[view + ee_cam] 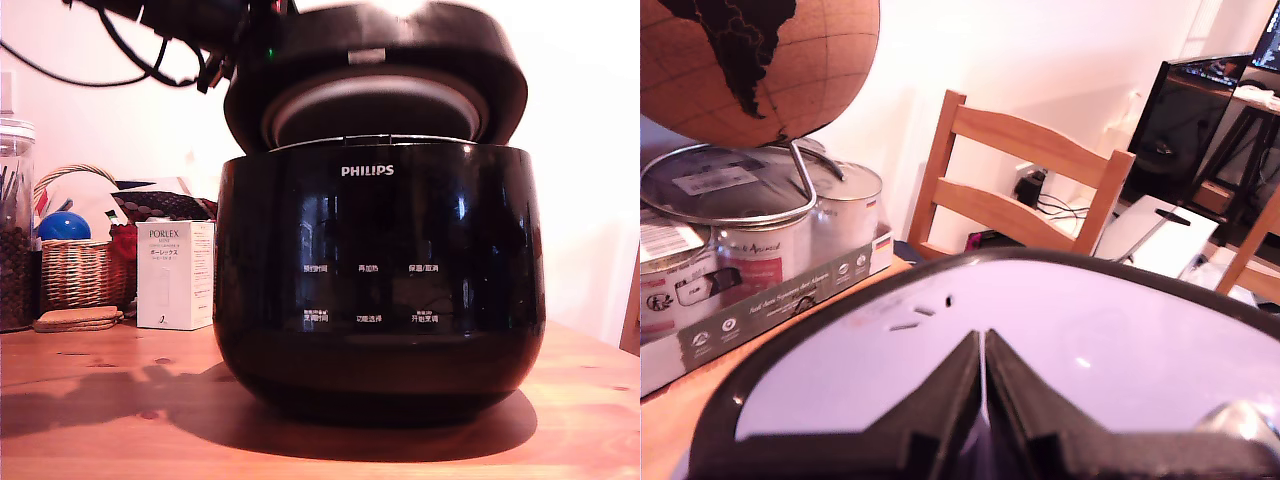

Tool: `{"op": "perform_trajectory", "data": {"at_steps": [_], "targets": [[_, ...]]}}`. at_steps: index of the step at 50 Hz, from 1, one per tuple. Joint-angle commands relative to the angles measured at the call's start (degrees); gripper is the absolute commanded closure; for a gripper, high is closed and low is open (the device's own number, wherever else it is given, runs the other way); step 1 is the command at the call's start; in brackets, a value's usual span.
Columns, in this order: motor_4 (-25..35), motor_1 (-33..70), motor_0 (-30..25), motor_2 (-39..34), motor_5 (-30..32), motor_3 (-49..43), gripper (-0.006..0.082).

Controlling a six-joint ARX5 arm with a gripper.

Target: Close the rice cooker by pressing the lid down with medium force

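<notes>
- The pincer [983,345] has its two black fingers drawn together, with only a sliver of light between them and nothing held. In the wrist view the tips lie low against the glossy top of the lid [1090,340], though actual contact cannot be confirmed.
- In the exterior view the arm [175,12] comes in dark and blurred from the upper left, reaching over the back of the lid [400,50].
- The lid is part-way down. It tilts over the pot with its front edge raised, and the pale inner disc [370,100] shows in the gap above the rim.
- The rice cooker [380,280] stands upright on the wooden table [100,400], logo facing the camera, and looks squarely seated.
- Judged progress: the descent is well begun but the closing is not done. What is left is the last stretch of travel and a firm press until the front edge meets the rim and latches.
- A wicker basket [75,260] and a white box [175,275] stand side by side, at the exterior view's left.
</notes>
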Motion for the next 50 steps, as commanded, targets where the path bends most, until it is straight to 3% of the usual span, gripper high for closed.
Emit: {"op": "perform_trajectory", "data": {"at_steps": [1,20,26,34,50], "targets": [[-1.31,-0.11,-0.87,-3.43,-0.35,0.55,0.0791],[-7.48,-0.11,-4.92,-11.82,0.26,10.14,0.0791],[-10.43,-0.11,-6.73,-13.86,2.99,12.26,0.0791],[-15.74,-0.11,-8.0,-15.58,5.31,12.96,0.0791],[-19.96,0.02,-8.0,-19.34,8.72,13.44,0.0791]]}}
